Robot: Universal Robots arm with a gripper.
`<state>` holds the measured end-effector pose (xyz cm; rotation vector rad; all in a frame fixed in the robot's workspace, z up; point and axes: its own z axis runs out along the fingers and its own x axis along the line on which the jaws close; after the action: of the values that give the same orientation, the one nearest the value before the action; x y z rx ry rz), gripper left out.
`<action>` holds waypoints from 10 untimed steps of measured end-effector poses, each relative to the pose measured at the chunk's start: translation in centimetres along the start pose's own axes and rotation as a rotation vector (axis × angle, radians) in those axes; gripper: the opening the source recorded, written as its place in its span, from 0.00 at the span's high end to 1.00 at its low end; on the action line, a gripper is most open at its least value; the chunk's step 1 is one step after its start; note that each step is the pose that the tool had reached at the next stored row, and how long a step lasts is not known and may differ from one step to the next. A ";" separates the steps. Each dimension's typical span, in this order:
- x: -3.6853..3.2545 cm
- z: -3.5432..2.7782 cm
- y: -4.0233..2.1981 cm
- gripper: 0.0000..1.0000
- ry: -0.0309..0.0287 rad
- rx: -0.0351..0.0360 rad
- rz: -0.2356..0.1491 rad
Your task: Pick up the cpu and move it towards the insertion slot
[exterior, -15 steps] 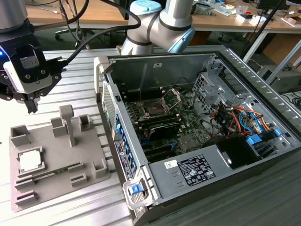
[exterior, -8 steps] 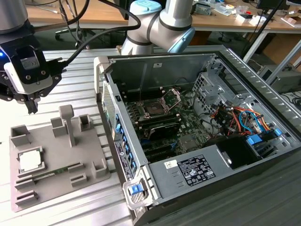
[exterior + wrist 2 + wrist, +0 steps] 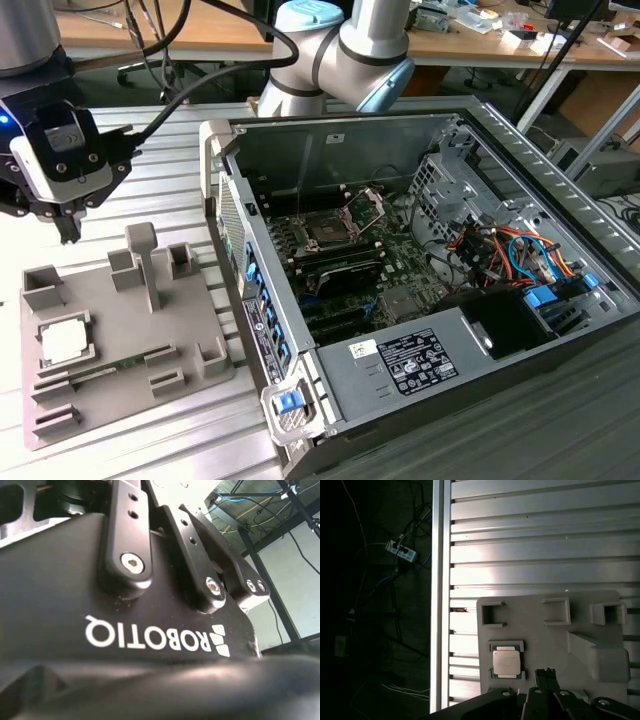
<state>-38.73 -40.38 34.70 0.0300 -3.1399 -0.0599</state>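
The jaws stand drawn together into one narrow dark tip, holding nothing. The gripper hangs above the grey tray, apart from the cpu. The cpu lies flat in its square recess near the tray's edge on the exterior view's left. The tray rests on the slatted tabletop, beside the open computer case. The insertion slot sits in the case, well apart, with its bracket raised.

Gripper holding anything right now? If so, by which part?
Nothing is held. The cpu lies flat in its nest on the grey tray, and the gripper hangs above the tray, apart from it.
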 end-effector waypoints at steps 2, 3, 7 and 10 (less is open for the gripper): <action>0.00 0.06 0.00 0.89 0.0000 0.0000 0.000; 0.00 0.10 0.00 0.89 -0.0001 0.0000 0.000; 0.00 0.22 -0.01 0.89 -0.0002 -0.0001 0.000; 0.00 0.29 -0.01 0.89 -0.0001 0.0000 0.000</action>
<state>-38.73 -40.38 34.40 0.0301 -3.1400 -0.0599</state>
